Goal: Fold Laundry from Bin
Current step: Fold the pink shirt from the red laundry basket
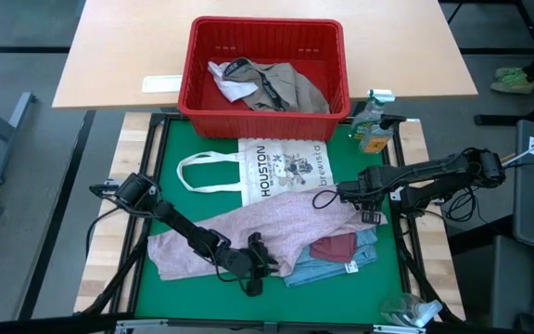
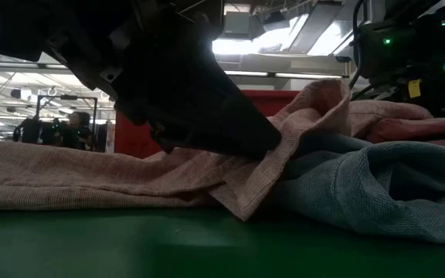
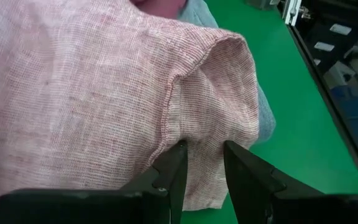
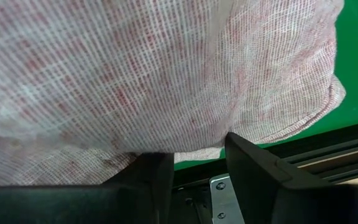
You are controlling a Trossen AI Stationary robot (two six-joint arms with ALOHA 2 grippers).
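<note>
A pale pink garment (image 1: 267, 227) lies spread on the green mat, over a maroon piece (image 1: 334, 247) and a light blue piece (image 1: 327, 269). My left gripper (image 1: 254, 263) is part open at the pink garment's near edge. My right gripper (image 1: 363, 206) is part open at its right edge. The red bin (image 1: 265, 119) stands at the far side of the mat and holds khaki-grey (image 1: 290, 88) and white (image 1: 230, 85) pieces. My left gripper has its two parted fingers at the pink garment's hemmed near edge (image 3: 199, 144), coming in low from the table's left. The cloth there is bunched and slightly raised (image 2: 265, 166); the rest lies on the mat. My right gripper has its two parted fingers at the pink garment's right edge (image 4: 197, 149), coming from the table's right. The cloth rises to a peak (image 2: 327, 89) there and drapes down slack over the other pieces. One layer or several, I cannot tell.
A white tote bag printed "HOUSTON" (image 1: 281, 167) lies flat between the bin and the garments. A spray bottle (image 1: 374, 125) stands at the mat's far right corner. A clear plastic object (image 1: 406, 311) lies at the near right corner. Bare green mat (image 1: 170, 167) shows at the left.
</note>
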